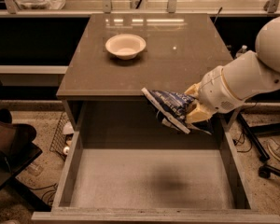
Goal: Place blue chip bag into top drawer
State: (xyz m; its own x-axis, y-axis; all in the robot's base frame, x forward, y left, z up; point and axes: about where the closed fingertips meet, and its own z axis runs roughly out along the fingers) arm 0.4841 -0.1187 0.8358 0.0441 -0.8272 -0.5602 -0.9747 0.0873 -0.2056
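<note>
Presently, in the camera view, the gripper point(197, 110) at the end of the white arm is clamped on the right end of the blue chip bag point(170, 106), a crumpled dark foil packet with white markings and silvery crimped edges. The bag hangs tilted in the air at the front edge of the brown cabinet top point(177, 64), over the back right part of the top drawer point(144, 174), a wide, shallow grey-brown tray that is pulled fully open with a flat pale bottom. It touches neither the drawer floor nor its walls. A white round bowl point(125, 45) sits well apart on the cabinet top.

The step in hand looks like carrying the bag over the drawer for release. To do it well, I would bring the bag forward and toward the middle, clear of the cabinet edge and the right wall, lower it close to the floor, and only then let go.
</note>
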